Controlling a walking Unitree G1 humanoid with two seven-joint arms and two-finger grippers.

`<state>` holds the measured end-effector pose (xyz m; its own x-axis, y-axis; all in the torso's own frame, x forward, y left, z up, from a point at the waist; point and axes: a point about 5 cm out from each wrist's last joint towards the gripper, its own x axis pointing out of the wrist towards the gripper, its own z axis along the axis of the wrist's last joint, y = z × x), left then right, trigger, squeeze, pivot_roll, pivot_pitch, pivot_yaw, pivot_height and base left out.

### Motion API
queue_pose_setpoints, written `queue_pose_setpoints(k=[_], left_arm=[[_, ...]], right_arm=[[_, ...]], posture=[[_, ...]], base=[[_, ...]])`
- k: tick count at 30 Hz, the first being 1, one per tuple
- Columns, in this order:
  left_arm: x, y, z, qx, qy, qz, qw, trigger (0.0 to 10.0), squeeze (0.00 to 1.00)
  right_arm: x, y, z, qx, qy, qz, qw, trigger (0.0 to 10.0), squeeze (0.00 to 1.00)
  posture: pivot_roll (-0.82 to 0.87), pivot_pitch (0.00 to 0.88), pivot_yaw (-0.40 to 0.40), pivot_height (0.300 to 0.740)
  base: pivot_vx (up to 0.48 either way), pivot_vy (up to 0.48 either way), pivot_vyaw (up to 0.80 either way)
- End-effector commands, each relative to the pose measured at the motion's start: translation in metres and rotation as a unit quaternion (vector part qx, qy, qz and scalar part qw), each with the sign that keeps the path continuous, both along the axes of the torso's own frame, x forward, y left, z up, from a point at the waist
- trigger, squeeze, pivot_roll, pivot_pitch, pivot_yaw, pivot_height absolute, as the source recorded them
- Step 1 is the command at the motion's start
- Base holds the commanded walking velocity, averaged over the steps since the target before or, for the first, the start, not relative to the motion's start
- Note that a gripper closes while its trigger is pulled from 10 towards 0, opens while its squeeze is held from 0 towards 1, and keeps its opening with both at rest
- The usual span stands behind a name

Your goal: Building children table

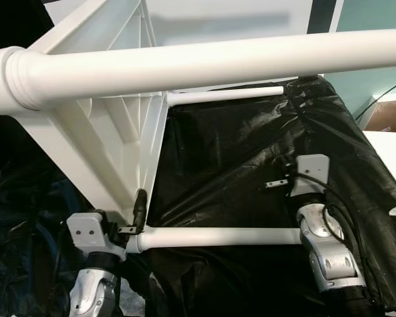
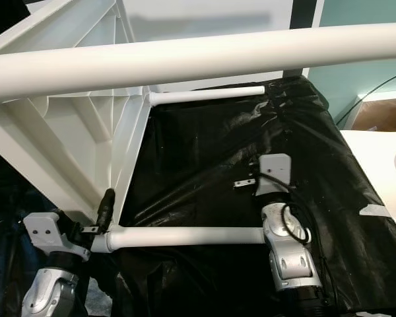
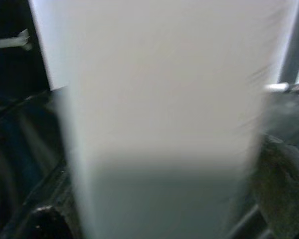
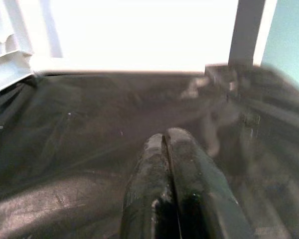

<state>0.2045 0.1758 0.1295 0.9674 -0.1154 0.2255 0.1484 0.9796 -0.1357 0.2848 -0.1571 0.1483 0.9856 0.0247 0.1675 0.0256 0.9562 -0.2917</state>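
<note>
while the white tabletop point(image 1: 96, 142) stands tilted at the left of the frame with 3 legs jutting right, the left gripper point(image 1: 140, 210) sits at the near leg point(image 1: 221, 236), grasp unclear. the right gripper point(image 4: 169, 164), pressed closed and empty, should steady that leg's free end against the black sheet point(image 1: 251, 158).

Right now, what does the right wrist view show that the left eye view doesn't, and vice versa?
Right wrist view: the right gripper shut and empty, over the sheet. Left eye view: the tilted tabletop, a leg across the top, and the left gripper at the near leg's joint. Both: the black sheet and the tabletop's white edge.
</note>
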Motion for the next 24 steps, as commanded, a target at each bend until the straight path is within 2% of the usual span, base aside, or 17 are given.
queue_pose_setpoints(k=[1,2,3,4,5,6,8,9,10,11,12,13,15,18,24], left_arm=[[-0.001,-0.001,0.004,0.009,-0.012,-0.012,1.0,10.0,0.0],[-0.003,-0.003,0.008,0.006,-0.024,-0.015,1.0,10.0,0.0],[-0.007,-0.003,0.013,0.003,-0.04,-0.015,0.999,10.0,0.0],[-0.007,-0.003,0.013,0.003,-0.04,-0.015,0.999,10.0,0.0],[-0.01,-0.002,0.017,0.001,-0.049,-0.014,0.999,10.0,0.0],[-0.01,-0.002,0.017,0.001,-0.049,-0.014,0.999,10.0,0.0],[-0.021,-0.001,0.021,0.007,-0.057,-0.012,0.998,10.0,0.0],[-0.021,-0.001,0.021,0.007,-0.057,-0.012,0.998,10.0,0.0],[-0.024,0.0,0.022,0.009,-0.057,-0.012,0.998,10.0,0.0],[-0.024,0.0,0.022,0.009,-0.057,-0.012,0.998,10.0,0.0],[-0.028,0.001,0.02,0.015,-0.053,-0.009,0.998,10.0,0.0],[-0.028,0.001,0.02,0.015,-0.053,-0.009,0.998,10.0,0.0],[-0.034,0.001,0.014,0.032,-0.045,-0.008,0.998,10.0,0.0],[-0.033,-0.004,0.016,0.034,-0.051,-0.018,0.998,10.0,0.0],[-0.026,-0.014,0.02,0.028,-0.059,-0.046,0.997,10.0,0.0]], right_arm=[[-0.002,0.004,0.002,-0.012,-0.011,0.003,1.0,10.0,0.0],[-0.004,0.004,0.003,-0.03,-0.02,-0.002,0.999,10.0,0.0],[-0.007,0.003,0.005,-0.069,-0.04,-0.006,0.997,10.0,0.0],[-0.007,0.003,0.005,-0.069,-0.04,-0.006,0.997,10.0,0.0],[-0.01,0.003,0.006,-0.1,-0.058,-0.006,0.993,10.0,0.0],[-0.01,0.003,0.006,-0.1,-0.058,-0.006,0.993,10.0,0.0],[-0.019,0.008,0.01,-0.198,-0.113,0.013,0.974,10.0,0.0],[-0.019,0.008,0.01,-0.198,-0.113,0.013,0.974,10.0,0.0],[-0.023,0.011,0.011,-0.227,-0.131,0.024,0.965,10.0,0.0],[-0.023,0.011,0.011,-0.227,-0.131,0.024,0.965,10.0,0.0],[-0.027,0.014,0.012,-0.26,-0.156,0.036,0.952,10.0,0.0],[-0.027,0.014,0.012,-0.26,-0.156,0.036,0.952,10.0,0.0],[-0.031,0.014,0.013,-0.29,-0.187,0.042,0.938,10.0,0.0],[-0.033,0.014,0.014,-0.298,-0.2,0.053,0.932,10.0,0.0],[-0.034,0.01,0.013,-0.301,-0.199,0.053,0.931,10.0,0.0]], posture=[[0.01,0.0,0.121,0.74],[0.01,0.0,0.121,0.74],[0.01,0.0,0.12,0.74],[0.01,0.0,0.12,0.74],[0.01,0.0,0.119,0.74],[0.01,0.0,0.119,0.74],[0.03,0.0,0.116,0.74],[0.03,0.0,0.116,0.74],[0.03,0.0,0.116,0.74],[0.03,0.0,0.116,0.74],[0.03,0.0,0.114,0.74],[0.03,0.0,0.114,0.74],[0.05,0.0,0.111,0.74],[0.05,0.0,0.113,0.74],[0.04,0.0,0.117,0.74]], base=[[0.0,0.0,0.0],[0.0,0.0,0.0],[0.0,0.0,0.0],[0.0,0.0,0.0],[0.0,0.0,0.0],[0.0,0.0,0.0],[0.0,0.0,0.0],[0.0,0.0,0.0],[0.0,0.0,0.0],[0.0,0.0,0.0],[0.0,0.0,0.0],[0.0,0.0,0.0],[0.0,0.0,0.0],[0.0,0.0,0.0],[0.0,0.0,0.0]])
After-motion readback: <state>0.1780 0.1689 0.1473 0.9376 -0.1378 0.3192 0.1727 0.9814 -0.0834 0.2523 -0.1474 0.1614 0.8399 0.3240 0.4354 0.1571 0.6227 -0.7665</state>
